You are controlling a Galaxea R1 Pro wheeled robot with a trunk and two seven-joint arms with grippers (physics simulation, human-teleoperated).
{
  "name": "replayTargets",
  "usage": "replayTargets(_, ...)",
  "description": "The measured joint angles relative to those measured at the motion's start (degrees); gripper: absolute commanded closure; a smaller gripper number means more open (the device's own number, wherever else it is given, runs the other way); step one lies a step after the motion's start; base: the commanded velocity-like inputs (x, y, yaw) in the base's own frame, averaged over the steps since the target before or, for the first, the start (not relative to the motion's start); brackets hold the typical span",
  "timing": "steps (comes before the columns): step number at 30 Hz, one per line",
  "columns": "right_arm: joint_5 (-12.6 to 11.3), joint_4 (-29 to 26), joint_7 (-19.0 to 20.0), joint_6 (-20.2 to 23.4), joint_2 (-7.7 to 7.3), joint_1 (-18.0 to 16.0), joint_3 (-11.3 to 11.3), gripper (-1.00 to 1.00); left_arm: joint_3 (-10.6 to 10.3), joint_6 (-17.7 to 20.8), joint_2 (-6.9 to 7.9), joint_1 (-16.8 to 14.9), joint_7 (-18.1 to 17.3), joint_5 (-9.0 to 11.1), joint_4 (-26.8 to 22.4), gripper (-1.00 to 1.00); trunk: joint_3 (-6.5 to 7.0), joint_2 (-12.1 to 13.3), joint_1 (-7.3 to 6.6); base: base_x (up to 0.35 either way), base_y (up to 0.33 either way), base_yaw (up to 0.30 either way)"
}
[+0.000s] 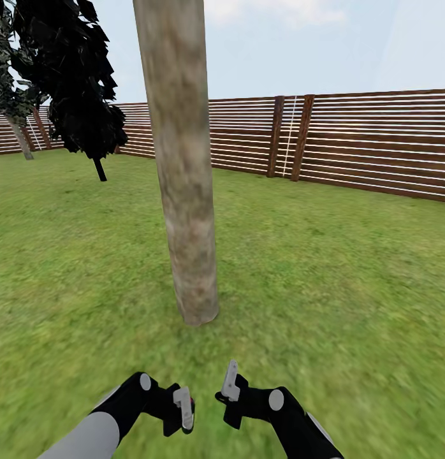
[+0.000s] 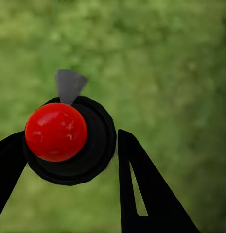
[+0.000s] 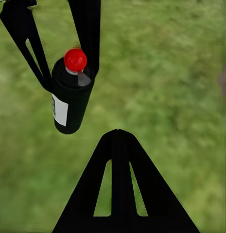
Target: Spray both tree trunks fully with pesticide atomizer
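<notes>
Left wrist view: left fingers (image 2: 142, 184) clench the red-capped atomizer (image 2: 69, 141); right fingers (image 3: 120, 184) shut, empty.

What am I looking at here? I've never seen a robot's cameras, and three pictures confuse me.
It is a simulated two-armed robot on a garden lawn. The big picture comes from its head: you see a tree trunk close ahead, a wooden fence behind, and both arms below. The other two come from cameras on its wrists. The left hand grips a black spray bottle with a red cap, held between its fingers. The right hand holds nothing; it is closed.
</notes>
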Motion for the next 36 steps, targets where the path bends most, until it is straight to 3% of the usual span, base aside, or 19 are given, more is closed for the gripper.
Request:
replayTargets(7,0.00,-0.13,0.00,0.00,0.00,0.02,0.08,1.00,0.01,-0.05,-1.80,-0.08,0.18,0.32,-0.06,1.00,0.00,0.00,0.00,0.000,0.000,0.000)
replayTargets(11,0.00,-0.14,0.00,0.00,0.00,0.01,0.09,1.00,0.08,-0.05,-2.67,-0.09,2.76,0.45,0.15,1.00,0.00,0.00,0.00,0.000,0.000,0.000)
replayTargets(36,0.00,-0.11,0.00,-0.08,0.00,0.02,0.04,1.00,0.18,-2.65,-4.73,-0.13,2.61,0.88,0.37,1.00,0.00,0.00,0.00,0.000,0.000,0.000)
